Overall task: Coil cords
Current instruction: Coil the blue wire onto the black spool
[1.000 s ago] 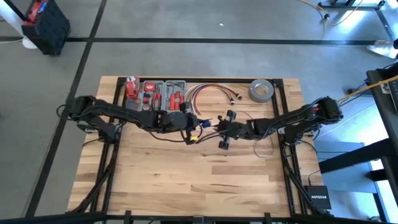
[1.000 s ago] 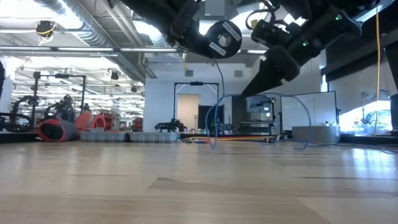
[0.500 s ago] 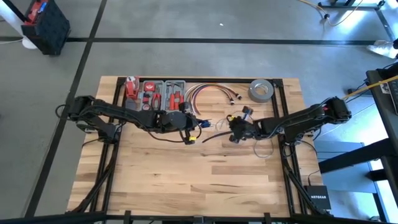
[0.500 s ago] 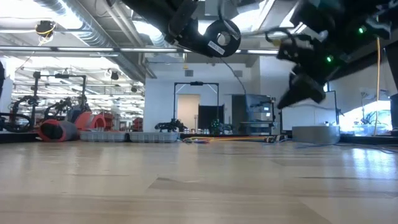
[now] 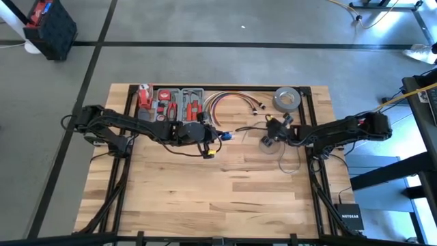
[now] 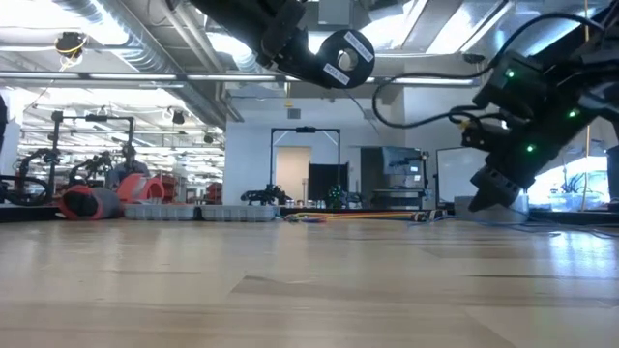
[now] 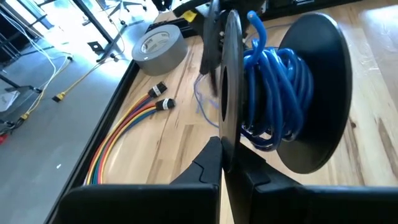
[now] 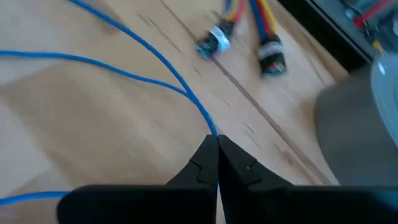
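Observation:
A black spool (image 7: 273, 81) wound with thin blue wire hangs high over the table's middle (image 6: 343, 58). My left gripper (image 5: 205, 134) is shut on it. The wire (image 5: 246, 128) runs from the spool toward the table's right, where my right gripper (image 5: 270, 140) is shut on it, low over the wood near the tape roll (image 6: 488, 193). Ahead of the right fingertips, two blue strands (image 8: 155, 68) spread out over the boards. A loose loop of the wire (image 5: 287, 164) lies by the right arm. My left gripper pinches the rim of the spool's near flange (image 7: 225, 134) between its two fingers, coming from the table's left and slanting down. The spool is lifted clear of the table, its flanges upright. My right gripper pinches the blue wire (image 8: 211, 127) between its two fingertips, slanting down from the table's right. The strands lead away from the tips over the wood; whether one or two are caught, I cannot tell.
At the far edge stand a grey tray of red tools (image 5: 174, 102), a bundle of red, yellow and white cables with plug ends (image 5: 229, 102) and a grey tape roll (image 5: 287, 100). The near half of the wooden top (image 5: 218, 198) is bare.
My right gripper has drawn away from the spool toward the table's right edge and gone down, turning as it went, and has shut on the blue wire. The blue loop that hung below the spool in the low view is gone. My left gripper has kept still.

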`<action>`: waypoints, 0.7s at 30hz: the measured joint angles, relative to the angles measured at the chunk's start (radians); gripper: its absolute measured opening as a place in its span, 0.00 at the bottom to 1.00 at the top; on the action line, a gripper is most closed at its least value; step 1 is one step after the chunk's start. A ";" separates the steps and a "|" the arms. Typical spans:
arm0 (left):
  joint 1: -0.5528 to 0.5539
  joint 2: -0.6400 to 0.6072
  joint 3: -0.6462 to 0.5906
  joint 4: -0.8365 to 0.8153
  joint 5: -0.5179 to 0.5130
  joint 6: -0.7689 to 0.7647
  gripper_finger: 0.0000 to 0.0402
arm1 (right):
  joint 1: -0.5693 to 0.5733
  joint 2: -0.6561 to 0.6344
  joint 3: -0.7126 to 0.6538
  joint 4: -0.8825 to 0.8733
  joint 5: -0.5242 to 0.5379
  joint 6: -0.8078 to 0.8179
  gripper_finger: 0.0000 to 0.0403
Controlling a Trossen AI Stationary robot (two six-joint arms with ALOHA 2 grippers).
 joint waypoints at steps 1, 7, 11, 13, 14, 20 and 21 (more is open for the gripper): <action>0.000 0.000 0.000 -0.001 0.000 0.000 0.00 | -0.011 0.000 -0.003 -0.003 -0.001 0.008 0.01; 0.001 0.000 0.000 -0.001 0.001 0.000 0.00 | -0.020 0.001 -0.018 -0.003 -0.002 0.053 0.03; 0.001 0.000 0.000 -0.001 0.000 -0.001 0.00 | -0.020 0.001 -0.018 0.000 -0.014 0.098 0.07; 0.001 0.000 0.000 -0.001 0.001 -0.001 0.00 | -0.020 0.001 -0.018 -0.001 -0.015 0.101 0.09; 0.000 0.000 0.000 -0.001 0.001 -0.001 0.00 | -0.020 0.001 -0.018 -0.001 -0.015 0.101 0.11; 0.000 0.000 0.000 -0.002 0.001 -0.004 0.00 | -0.020 0.001 -0.018 -0.002 -0.015 0.101 0.25; 0.000 0.000 0.000 -0.002 0.001 -0.004 0.00 | -0.020 0.001 -0.018 -0.002 -0.015 0.100 0.27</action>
